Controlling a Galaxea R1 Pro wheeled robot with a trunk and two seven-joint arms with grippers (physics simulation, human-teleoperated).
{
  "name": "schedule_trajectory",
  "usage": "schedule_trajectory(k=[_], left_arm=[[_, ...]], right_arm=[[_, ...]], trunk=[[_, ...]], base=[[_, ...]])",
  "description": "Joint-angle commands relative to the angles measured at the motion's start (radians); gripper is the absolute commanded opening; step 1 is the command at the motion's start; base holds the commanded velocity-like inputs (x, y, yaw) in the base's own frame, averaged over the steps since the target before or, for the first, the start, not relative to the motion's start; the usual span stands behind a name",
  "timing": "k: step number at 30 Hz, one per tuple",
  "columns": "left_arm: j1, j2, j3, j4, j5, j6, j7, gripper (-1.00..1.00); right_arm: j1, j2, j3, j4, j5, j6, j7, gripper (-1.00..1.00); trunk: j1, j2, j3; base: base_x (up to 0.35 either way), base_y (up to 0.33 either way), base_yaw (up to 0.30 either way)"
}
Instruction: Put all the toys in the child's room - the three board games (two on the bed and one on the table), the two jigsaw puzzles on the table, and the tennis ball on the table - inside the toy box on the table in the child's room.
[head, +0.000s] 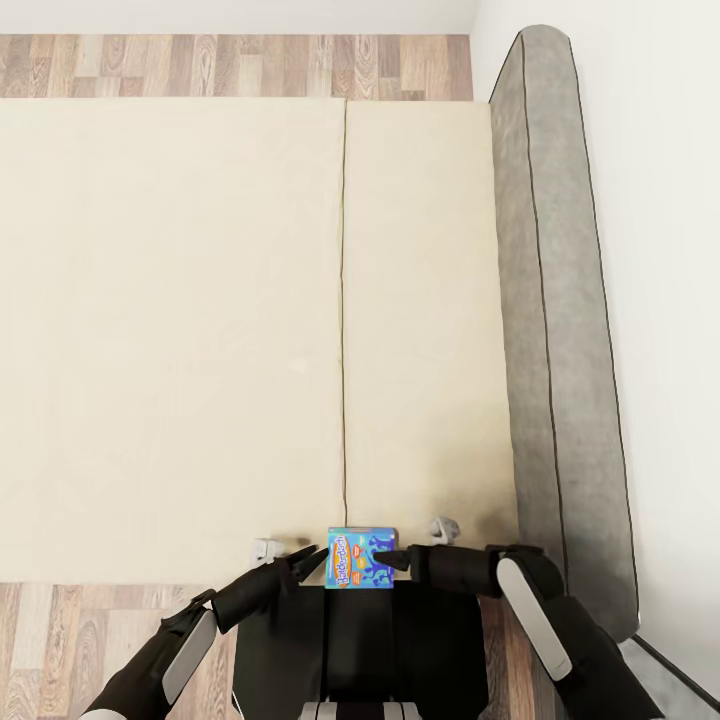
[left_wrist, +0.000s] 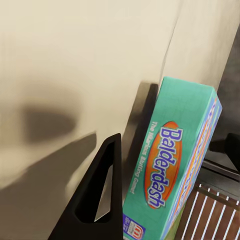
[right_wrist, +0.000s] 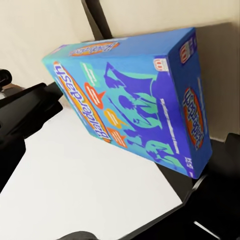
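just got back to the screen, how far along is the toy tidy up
Early or mid job, as far as these views tell. In hand: the blue board game sits at the near edge of the bed, with the left claw and right claw on either side of it. A firm grip isn't clear. No other game shows on the mattress. Left: carrying this one to the toy box.

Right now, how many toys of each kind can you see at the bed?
Board games: 1, the blue game box held up between the left gripper and right gripper at the bed edge
Jigsaw puzzles: 0
Tennis balls: 0
Total: 1
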Motion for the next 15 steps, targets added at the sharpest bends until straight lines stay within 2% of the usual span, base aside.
schedule_trajectory(k=[1, 15], left_arm=[[-0.001, 0.001, -0.003, 0.001, 0.006, 0.008, 0.084, 1.0], [-0.003, 0.0, -0.003, 0.001, 0.006, 0.008, 0.084, 1.0]], right_arm=[[-0.001, 0.0, 0.0, 0.002, 0.006, -0.001, 0.006, 1.0], [-0.005, 0.005, 0.001, 0.013, 0.006, -0.015, 0.006, 1.0]], trunk=[[0.0, -0.001, 0.0], [0.0, -0.001, 0.0]], base=[[0.0, 0.0, 0.0], [0.0, 0.0, 0.0]])
